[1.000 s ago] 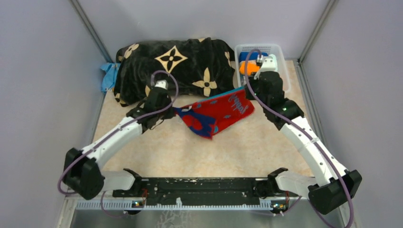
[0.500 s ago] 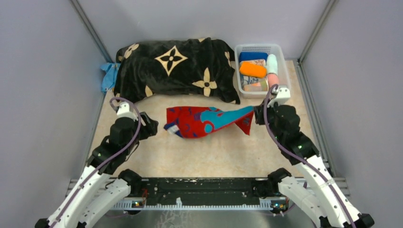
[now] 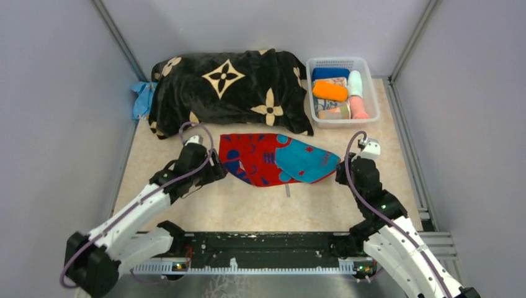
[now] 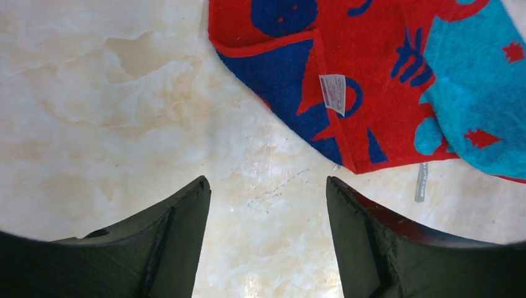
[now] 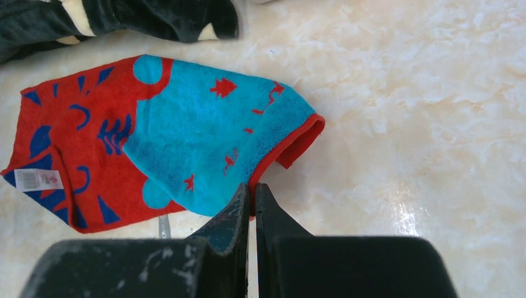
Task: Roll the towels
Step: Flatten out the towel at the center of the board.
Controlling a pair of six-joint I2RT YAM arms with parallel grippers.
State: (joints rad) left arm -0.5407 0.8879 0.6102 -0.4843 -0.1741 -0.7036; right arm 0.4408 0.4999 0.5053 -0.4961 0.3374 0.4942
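1 patterned towel, 1 blkt, 1 basket

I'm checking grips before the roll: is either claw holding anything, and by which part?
The right claw is shut on the patterned towel, pinching its red hem near the right end. The left claw is open, holding nothing.

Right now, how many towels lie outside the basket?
2: the red-and-turquoise towel spread on the table, and a light blue towel poking out left of the black blanket. Others may be hidden under it.
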